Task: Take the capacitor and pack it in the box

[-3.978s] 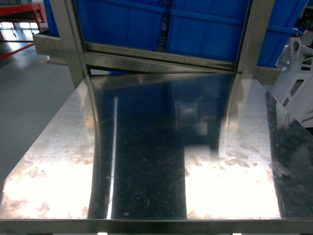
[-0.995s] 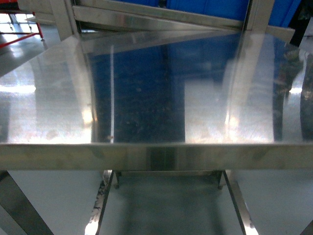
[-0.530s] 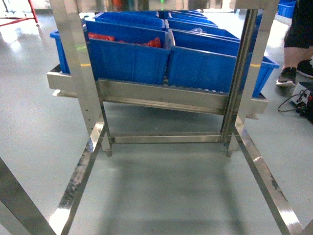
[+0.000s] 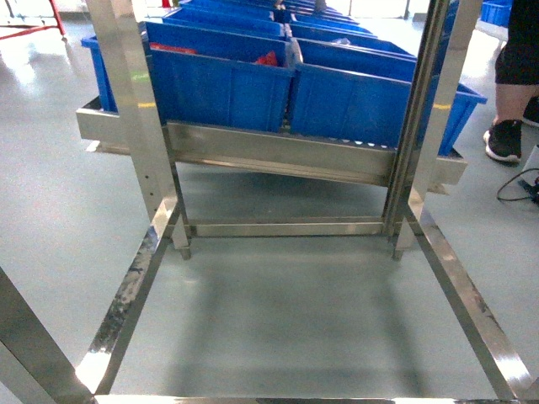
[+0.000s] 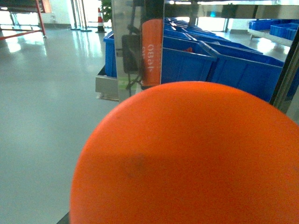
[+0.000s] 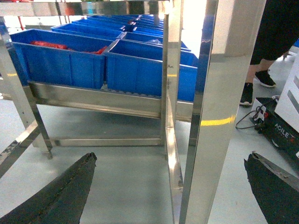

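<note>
The capacitor [image 5: 187, 154], a smooth bright orange rounded end, fills most of the left wrist view right in front of the camera and hides the left gripper's fingers. A steel post mirrors it as an upright orange cylinder [image 5: 151, 51] with white lettering, with a dark gripper part beside it. My right gripper [image 6: 170, 158] stands open in the right wrist view, its black fingertips [image 6: 81, 177] far apart with nothing between them but a steel post [image 6: 210, 140] behind. The box is out of view. Neither gripper shows in the head view.
Blue bins [image 4: 219, 84] sit in rows on a low sloped steel shelf [image 4: 269, 151]; one holds orange-red items [image 4: 268, 59]. Steel posts [image 4: 135, 109] and floor rails [image 4: 463, 303] frame grey floor. A person's leg and shoe [image 4: 505, 139] stand at the right, near a black device [image 6: 280, 133].
The head view has swung from the shiny steel tabletop down past its front edge to the floor and blue bins beneath. Since half a second ago it has shifted only slightly.
</note>
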Robot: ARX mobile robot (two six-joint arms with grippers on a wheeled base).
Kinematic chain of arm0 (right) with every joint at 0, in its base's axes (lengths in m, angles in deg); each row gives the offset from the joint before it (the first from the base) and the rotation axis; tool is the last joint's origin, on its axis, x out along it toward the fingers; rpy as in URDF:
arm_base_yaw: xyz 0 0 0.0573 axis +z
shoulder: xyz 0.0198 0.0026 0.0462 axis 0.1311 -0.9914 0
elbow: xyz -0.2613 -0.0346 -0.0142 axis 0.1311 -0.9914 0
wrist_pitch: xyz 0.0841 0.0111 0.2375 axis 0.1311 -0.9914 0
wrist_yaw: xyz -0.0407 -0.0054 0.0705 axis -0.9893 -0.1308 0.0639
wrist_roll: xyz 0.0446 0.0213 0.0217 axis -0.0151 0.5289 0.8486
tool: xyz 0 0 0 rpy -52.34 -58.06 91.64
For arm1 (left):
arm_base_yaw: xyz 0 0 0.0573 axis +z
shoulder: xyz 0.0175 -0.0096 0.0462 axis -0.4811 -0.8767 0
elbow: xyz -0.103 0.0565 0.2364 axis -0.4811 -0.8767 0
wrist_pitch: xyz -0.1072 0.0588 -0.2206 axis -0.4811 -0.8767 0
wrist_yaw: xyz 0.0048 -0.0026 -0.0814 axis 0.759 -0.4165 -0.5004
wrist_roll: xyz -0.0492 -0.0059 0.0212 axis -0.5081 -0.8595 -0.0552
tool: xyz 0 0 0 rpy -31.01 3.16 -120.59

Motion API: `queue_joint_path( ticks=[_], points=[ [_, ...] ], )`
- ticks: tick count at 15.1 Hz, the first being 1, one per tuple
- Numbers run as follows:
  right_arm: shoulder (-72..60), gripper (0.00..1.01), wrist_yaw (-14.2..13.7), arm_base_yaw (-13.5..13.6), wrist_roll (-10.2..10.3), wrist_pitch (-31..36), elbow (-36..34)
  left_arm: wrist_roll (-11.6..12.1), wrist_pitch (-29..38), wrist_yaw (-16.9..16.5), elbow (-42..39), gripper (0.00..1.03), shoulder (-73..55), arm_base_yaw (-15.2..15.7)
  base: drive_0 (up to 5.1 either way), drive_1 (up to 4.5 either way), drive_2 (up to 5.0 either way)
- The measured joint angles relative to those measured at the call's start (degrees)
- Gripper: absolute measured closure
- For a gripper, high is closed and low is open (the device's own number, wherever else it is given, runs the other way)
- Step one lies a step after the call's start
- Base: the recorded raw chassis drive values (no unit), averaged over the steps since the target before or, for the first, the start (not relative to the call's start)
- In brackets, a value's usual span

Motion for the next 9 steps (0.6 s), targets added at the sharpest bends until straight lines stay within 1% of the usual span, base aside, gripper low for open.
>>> queue_joint_path(
  ticks=[7,9],
  points=[
    [0.00,0.03,-0.02,0.00,0.00,0.02,0.00,0.09,0.04,0.02,0.00,0.59,0.00,0.00,0.0,0.00,0.0],
    [0.00,0.03,-0.04,0.00,0.00,0.00,0.00,0.11,0.04,-0.15,0.00,0.59,0.00,0.00,-4.1,-0.14,4.5]
  ],
)
